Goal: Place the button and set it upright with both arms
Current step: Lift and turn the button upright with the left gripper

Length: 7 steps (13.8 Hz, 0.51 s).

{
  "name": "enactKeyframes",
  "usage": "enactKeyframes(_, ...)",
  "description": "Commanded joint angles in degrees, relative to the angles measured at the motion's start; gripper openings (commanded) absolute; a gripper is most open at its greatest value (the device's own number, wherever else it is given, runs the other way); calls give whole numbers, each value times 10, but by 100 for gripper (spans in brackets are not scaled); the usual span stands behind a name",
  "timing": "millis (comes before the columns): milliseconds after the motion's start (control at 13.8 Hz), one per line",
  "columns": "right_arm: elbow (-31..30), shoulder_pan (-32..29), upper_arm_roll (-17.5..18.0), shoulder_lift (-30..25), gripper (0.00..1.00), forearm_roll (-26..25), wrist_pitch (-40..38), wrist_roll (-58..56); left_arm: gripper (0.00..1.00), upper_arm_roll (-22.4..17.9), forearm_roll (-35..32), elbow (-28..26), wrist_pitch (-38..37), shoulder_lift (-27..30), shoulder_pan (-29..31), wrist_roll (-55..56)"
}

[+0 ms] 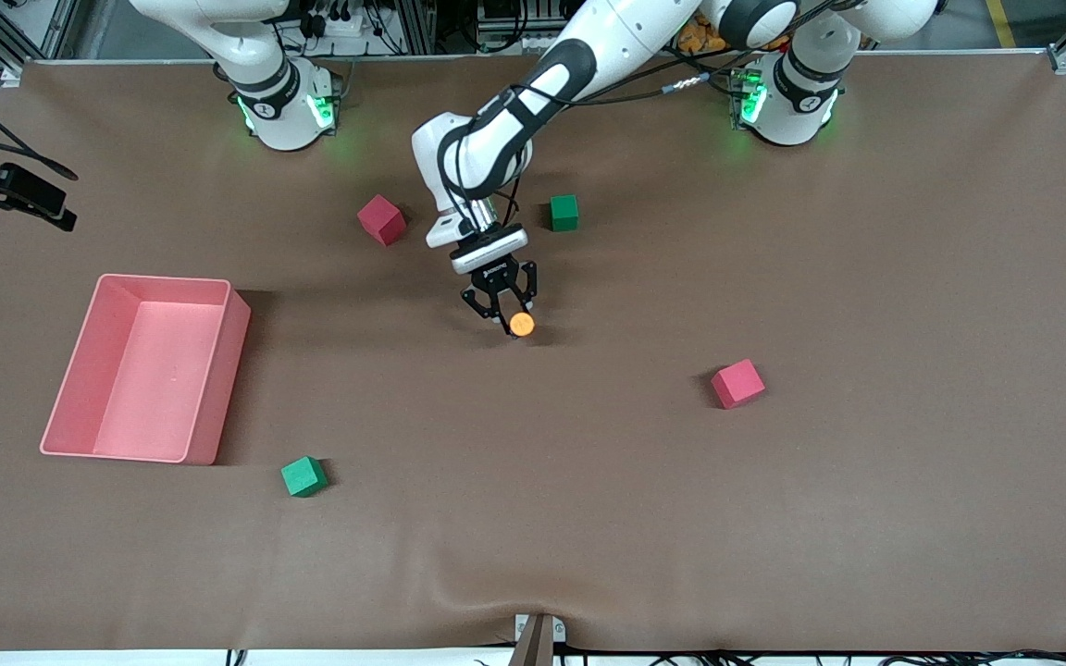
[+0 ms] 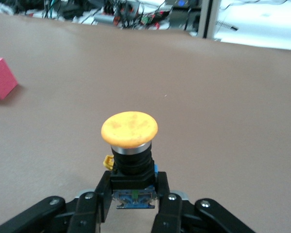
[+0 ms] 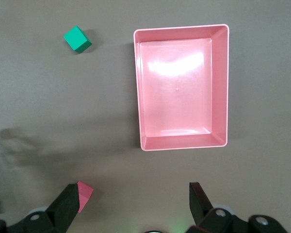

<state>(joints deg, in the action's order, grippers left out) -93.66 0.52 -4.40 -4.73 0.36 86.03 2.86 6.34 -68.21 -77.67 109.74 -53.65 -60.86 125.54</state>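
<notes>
Button point(image 2: 130, 145), orange cap on a black body, is held tilted above the brown counter point(image 1: 774, 509), pinched by the left gripper point(image 1: 507, 319) fingers; right gripper point(image 3: 136, 204) fingers wide, high over the pink tray point(image 3: 221, 87).

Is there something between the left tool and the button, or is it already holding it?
Nothing stands between them: the left tool is shut on the button, gripping its black body in mid-table. The cubes lie apart from it. The right tool waits open, high above the pink bin.

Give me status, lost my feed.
Left gripper shut on button at mid-table. Right gripper open, above pink bin. Nothing in the way.
</notes>
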Motion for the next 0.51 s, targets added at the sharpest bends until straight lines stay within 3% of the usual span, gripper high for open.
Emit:
enactKeyframes(0,-5,0,-1,-10,100,7,3,9,0,-5,-74,9,-8,-29,-6,41)
enactKeyframes(436,-6,4,-1,-10,100,7,5,9,0,-5,-135,8,-8,-58,-7,57)
